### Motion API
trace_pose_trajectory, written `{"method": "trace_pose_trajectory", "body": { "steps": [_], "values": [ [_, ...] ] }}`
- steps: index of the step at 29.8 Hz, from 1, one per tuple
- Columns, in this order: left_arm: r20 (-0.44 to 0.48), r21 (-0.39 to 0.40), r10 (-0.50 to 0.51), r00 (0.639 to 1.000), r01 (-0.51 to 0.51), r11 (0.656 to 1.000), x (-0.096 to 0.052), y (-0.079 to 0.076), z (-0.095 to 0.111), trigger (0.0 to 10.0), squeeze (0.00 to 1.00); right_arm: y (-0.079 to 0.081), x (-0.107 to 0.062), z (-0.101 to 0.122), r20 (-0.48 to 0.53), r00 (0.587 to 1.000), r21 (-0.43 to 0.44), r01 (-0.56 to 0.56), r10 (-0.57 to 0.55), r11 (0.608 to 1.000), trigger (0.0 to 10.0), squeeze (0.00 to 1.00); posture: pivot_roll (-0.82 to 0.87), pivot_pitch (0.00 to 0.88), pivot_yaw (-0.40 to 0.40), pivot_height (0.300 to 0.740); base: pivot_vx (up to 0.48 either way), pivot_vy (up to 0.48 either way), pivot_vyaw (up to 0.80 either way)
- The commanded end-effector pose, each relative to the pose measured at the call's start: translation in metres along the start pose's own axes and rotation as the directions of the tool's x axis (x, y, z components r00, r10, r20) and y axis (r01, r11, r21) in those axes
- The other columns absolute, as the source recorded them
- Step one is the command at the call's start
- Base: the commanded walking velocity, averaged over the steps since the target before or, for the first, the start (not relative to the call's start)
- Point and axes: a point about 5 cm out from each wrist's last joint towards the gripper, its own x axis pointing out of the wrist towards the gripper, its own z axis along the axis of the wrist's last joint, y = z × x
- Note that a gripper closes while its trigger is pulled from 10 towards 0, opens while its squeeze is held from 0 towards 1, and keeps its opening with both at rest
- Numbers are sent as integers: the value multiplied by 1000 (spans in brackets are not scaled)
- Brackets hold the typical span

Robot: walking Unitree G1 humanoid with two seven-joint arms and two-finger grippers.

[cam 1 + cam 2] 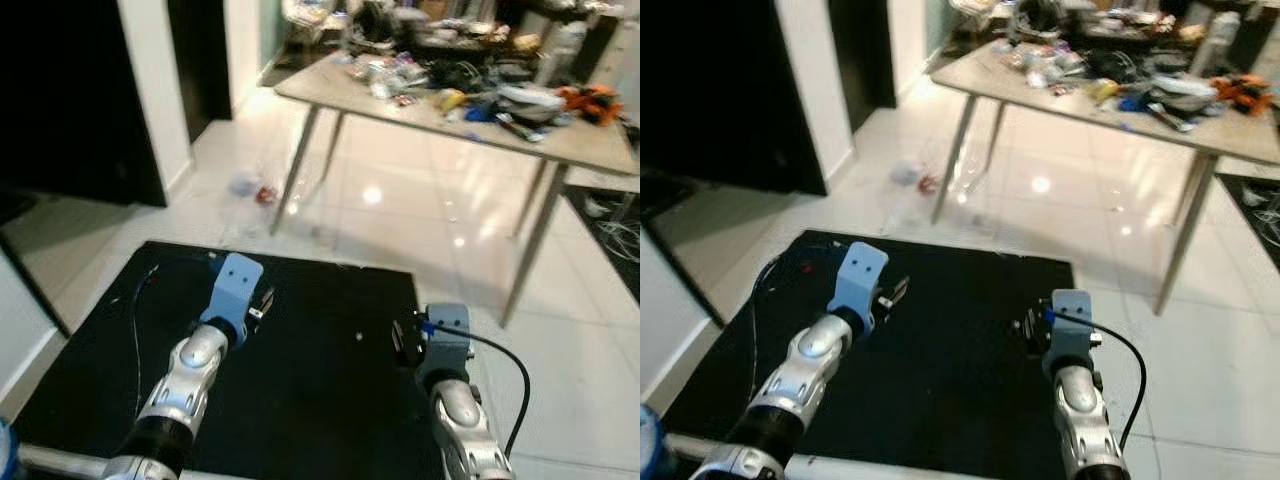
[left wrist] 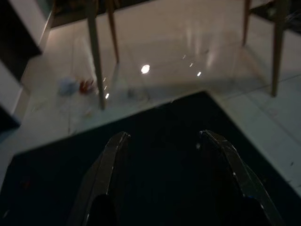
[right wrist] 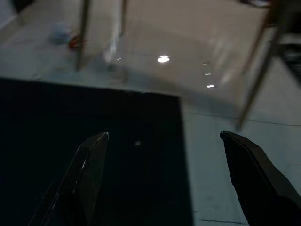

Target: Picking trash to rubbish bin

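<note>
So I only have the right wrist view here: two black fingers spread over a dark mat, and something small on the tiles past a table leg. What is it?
Observer: Trash on the floor: a bluish-white lump with a small red piece beside it, left of the table leg.
Operator: Is the left gripper busy?
Observer: No, the left gripper is open and holds nothing, over the black mat.
Operator: Anything on the table?
Observer: Yes, the table is piled with clutter, including something orange at its right end.
</note>
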Motion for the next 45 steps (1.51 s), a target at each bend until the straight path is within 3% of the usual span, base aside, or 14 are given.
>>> {"method": "trace_pose_trajectory", "body": {
  "steps": [1,3,7,14,28,45],
  "values": [
    [-13,-4,2,1000,-2,1000,-4,-1,-6,10000,0,4,-2,-7,-27,1000,0,-13,13,1000,10000,0,-72,7,-19,740,0,0,-800],
    [-12,-5,1,1000,-2,1000,-4,-1,-6,10000,0,3,-2,-7,-28,1000,0,-13,13,1000,10000,0,-72,7,-19,740,0,0,-800],
    [11,-86,3,1000,-2,996,-2,-3,1,10000,0,3,-3,-8,-26,1000,0,-3,3,1000,10000,0,-77,5,-3,740,0,0,-800],
    [18,-63,-8,1000,10,998,-1,-5,2,10000,0,0,-4,-6,-14,1000,-1,6,-6,1000,10000,0,-88,19,0,740,0,0,-800],
    [48,-77,-23,999,26,997,-5,-8,4,10000,0,4,-6,-9,-33,999,-31,-42,41,999,10000,0,-90,37,-8,740,0,0,0],
    [62,-90,-21,998,27,996,-5,-7,7,10000,0,3,-4,-6,-23,999,-46,-41,40,998,10000,0,-93,47,-11,740,350,0,0]
  ]
}}
